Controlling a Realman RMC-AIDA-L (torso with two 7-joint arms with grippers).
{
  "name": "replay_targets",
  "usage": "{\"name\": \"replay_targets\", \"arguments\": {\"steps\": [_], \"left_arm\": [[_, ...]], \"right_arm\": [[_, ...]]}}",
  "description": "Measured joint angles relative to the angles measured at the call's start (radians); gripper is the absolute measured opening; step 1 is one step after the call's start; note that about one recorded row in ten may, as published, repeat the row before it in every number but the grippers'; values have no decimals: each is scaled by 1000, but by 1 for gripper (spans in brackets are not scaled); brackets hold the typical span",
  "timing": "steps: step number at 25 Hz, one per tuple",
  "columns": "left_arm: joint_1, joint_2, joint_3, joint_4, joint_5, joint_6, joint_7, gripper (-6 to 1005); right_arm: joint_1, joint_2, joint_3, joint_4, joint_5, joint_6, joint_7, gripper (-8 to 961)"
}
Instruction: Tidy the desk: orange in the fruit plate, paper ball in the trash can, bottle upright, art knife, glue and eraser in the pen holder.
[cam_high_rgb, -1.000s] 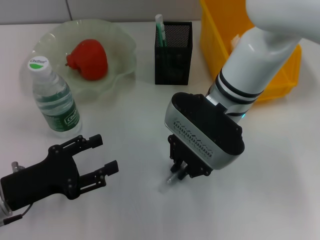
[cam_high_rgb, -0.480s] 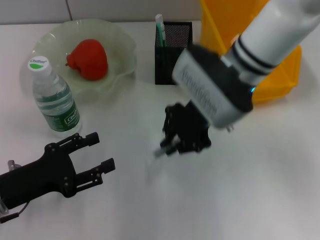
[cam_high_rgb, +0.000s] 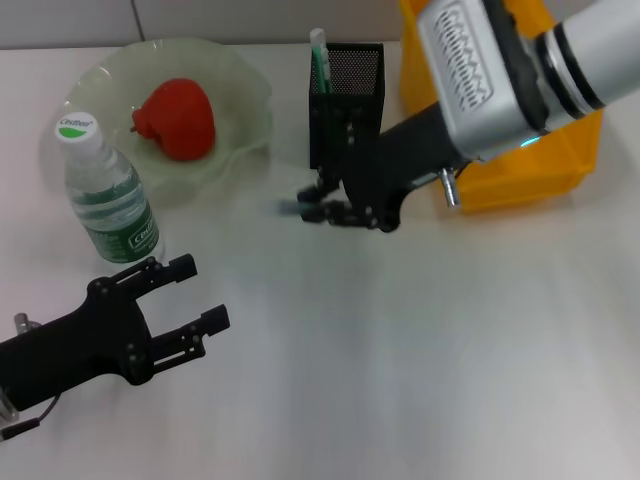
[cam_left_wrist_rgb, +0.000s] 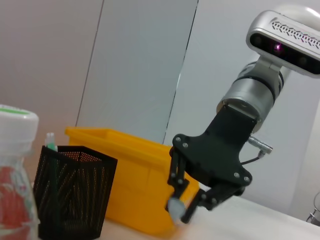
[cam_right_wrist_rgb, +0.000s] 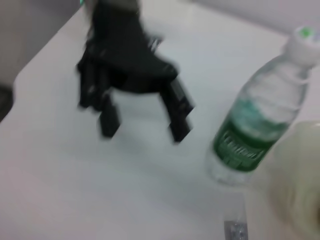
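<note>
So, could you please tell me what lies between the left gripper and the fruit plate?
The upright bottle stands between the left gripper and the fruit plate; the head view shows it, just in front of the plate's near rim.

Bright, even light from overhead fills the head view, leaving the white counter (cam_high_rgb: 420, 380) pale with only soft, faint shadows under things. The right pincer (cam_high_rgb: 325, 210) is smeared by motion blur at its tip, while the bottle (cam_high_rgb: 108, 195) and left pincer (cam_high_rgb: 190, 300) stay sharp. The left wrist view is dimmer and greyish, its nearest bottle out of focus. The right wrist view is blurred throughout, edges softened everywhere.
</note>
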Motion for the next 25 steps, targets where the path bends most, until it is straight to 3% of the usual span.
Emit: {"name": "replay_targets", "arguments": {"steps": [8, 17, 25], "left_arm": [[-6, -18, -36, 23, -2, -6, 12, 781], [-6, -23, -68, 28, -3, -13, 14, 781], [0, -26, -62, 19, 3, -10, 40, 781]], "right_arm": [[-111, 2, 12, 54, 376, 139, -26, 135], [-211, 2, 38, 88, 722, 256, -101, 133], [-199, 2, 125, 135, 785, 279, -108, 131]]}}
